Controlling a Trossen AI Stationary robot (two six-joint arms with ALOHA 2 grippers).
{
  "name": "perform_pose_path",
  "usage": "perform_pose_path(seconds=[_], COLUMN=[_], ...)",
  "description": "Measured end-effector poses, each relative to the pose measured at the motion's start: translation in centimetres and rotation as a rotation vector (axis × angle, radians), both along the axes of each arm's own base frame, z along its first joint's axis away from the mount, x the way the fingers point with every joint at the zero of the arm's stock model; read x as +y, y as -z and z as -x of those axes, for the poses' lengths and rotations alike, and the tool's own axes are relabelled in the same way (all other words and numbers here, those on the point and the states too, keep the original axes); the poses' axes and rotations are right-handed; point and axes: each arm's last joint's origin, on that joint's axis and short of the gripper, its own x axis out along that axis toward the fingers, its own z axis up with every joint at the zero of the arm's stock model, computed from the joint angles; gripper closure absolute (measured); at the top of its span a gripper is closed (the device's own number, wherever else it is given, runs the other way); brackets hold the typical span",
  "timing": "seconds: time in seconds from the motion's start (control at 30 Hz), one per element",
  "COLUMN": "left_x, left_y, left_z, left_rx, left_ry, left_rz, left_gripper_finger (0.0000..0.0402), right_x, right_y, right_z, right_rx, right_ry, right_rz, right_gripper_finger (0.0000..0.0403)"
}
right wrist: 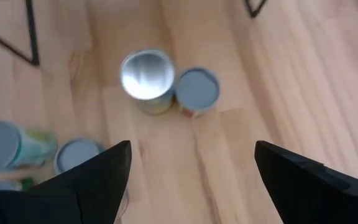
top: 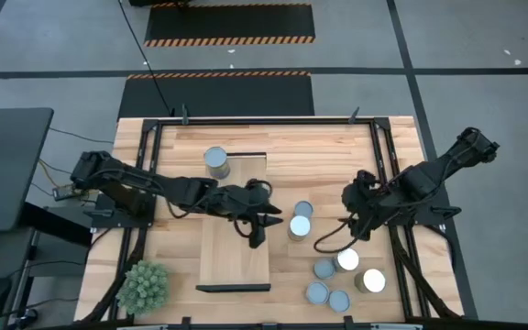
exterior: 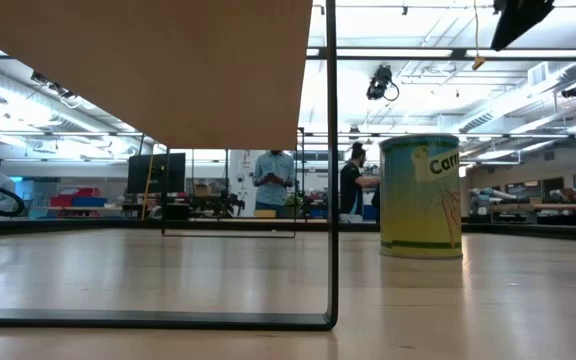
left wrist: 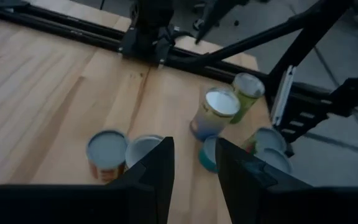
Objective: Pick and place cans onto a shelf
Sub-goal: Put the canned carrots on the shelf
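Overhead, the left gripper [top: 262, 226] hangs over the right edge of the shelf [top: 235, 266], pointing toward the pair of cans [top: 300, 220] that sit touching each other just right of it. Jaws are open a moderate gap w/ nothing between them; the left wrist cam shows daylight between both fingers [left wrist: 157, 171] and cans and tabletop behind.

The relation that matters: the bright-topped can [top: 299, 226] is the nearer of the pair, just beside the left gripper and straight out along its reach. The cans stand upright, so the long axis is vertical and a side-on or top-down pinch both look doable. The left arm is stretched long and high across the shelf from its base, wrist turned toward the pair.

The right gripper [top: 358, 223] is on the other side of the pair, a bit further off, arm folded back toward its base. Its jaws are spread wide and empty in its own wrist cam, w/ the same two cans [right wrist: 169, 82] ahead of it.

One can [top: 215, 161] sits at the shelf's far end, prob on the board, though the overhead angle makes that hard to call. The remaining cluster [top: 342, 278] is near the right front corner of the table, five I think. I'd guess left goes for the bright-topped one next.
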Motion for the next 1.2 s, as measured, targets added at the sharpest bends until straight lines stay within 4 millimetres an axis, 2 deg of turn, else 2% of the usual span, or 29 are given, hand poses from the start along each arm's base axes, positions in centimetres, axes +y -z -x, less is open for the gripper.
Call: perform_pose_path(seconds=[0.33, 0.63, 0.93, 1.2], left_x=[0.1, 0.2, 0.1, 0.3], left_y=[0.9, 0.2, 1.0, 0.9], left_z=[-2.5, -5.0, -7.9, -9.9], left_rx=[0.095, 0.128, 0.271, 0.304], left_ry=[0.039, 0.055, 0.104, 0.125], left_rz=[-0.032, -0.027, -0.064, -0.039], left_gripper_finger=[0.0278, 0.0278, 0.0278, 0.0278], right_x=[-1.3, -1.8, -2.2, -2.7], right_y=[-1.3, -1.6, -2.1, -2.6], right_z=[1.7, 2.2, 3.0, 3.6], right_rx=[-0.114, -0.135, -0.162, -0.215], right_ry=[0.101, 0.106, 0.132, 0.154], right_rz=[0.021, 0.053, -0.002, 0.016], right_gripper_finger=[0.0054, 0.0054, 0.0054, 0.0054])
